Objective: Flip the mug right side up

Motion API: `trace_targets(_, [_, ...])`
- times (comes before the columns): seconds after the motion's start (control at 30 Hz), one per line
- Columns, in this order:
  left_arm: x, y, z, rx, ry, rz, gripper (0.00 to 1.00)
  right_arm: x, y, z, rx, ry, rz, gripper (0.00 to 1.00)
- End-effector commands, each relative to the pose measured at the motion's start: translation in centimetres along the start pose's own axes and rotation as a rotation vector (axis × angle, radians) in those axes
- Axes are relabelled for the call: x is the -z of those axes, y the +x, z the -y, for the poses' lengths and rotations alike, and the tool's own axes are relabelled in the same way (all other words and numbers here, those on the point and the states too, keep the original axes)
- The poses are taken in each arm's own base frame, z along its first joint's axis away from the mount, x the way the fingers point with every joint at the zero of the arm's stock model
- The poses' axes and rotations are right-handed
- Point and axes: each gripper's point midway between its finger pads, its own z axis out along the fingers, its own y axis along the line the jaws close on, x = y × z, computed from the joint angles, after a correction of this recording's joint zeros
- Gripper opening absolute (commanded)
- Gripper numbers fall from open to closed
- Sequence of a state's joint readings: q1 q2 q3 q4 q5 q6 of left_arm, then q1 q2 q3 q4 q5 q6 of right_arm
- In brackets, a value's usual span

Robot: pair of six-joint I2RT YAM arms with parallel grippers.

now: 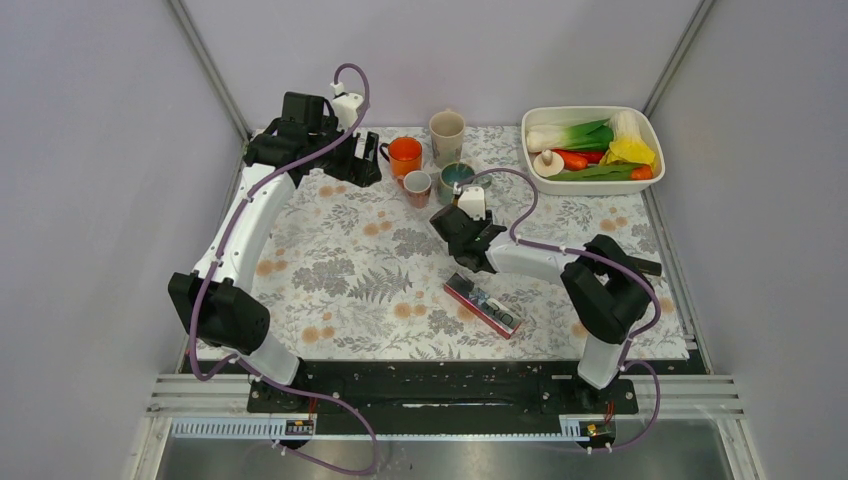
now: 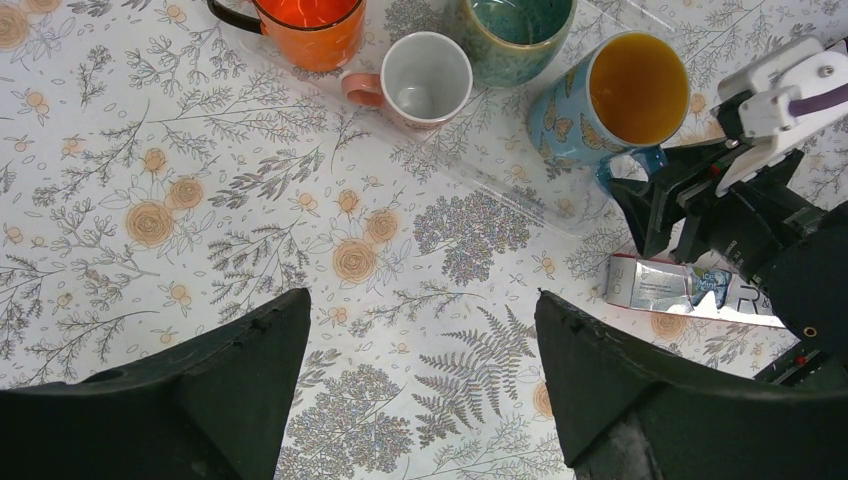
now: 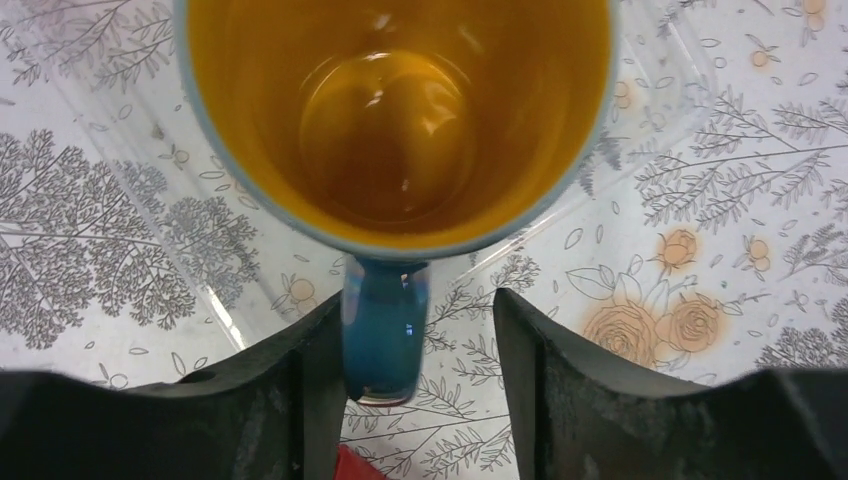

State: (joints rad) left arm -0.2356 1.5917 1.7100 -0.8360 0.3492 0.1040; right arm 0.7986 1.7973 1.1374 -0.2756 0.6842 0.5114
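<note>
The mug (image 3: pixel 400 120) stands upright on the flowered tablecloth (image 3: pixel 720 200), its blue handle (image 3: pixel 385 330) between the right gripper's (image 3: pixel 418 305) spread fingers, closer to one of them.

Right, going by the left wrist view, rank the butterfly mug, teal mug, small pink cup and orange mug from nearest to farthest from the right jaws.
1. Butterfly mug: nearest, its handle sits between the right jaws.
2. Teal mug: just left of it, at the top edge.
3. Small pink cup: further left.
4. Orange mug: farthest left.
</note>
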Motion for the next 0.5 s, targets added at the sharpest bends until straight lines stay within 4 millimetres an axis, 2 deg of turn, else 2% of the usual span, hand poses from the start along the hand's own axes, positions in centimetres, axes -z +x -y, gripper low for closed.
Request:
trace_targets(0.0, [1.6, -2.0, 0.5, -0.025, 0.01, 0.08, 0.86, 0.5, -2.2, -1.4, 0.004, -0.125, 0.06, 0.53])
trace_targets(0.07, [1.6, -2.0, 0.5, -0.026, 0.01, 0.078, 0.86, 0.2, -2.1, -1.2, 0.01, -0.142, 0.057, 0.46])
trace_targets(0.27, [1.7, -1.9, 0.3, -0.028, 0.004, 0.076, 0.86, -0.1, -2.3, -0.6, 0.073, -0.176, 0.053, 0.39])
trace_targets(0.47, [1.7, -1.9, 0.1, -0.029, -0.003, 0.075, 0.86, -0.9, -2.8, -0.9, 0.088, -0.215, 0.038, 0.31])
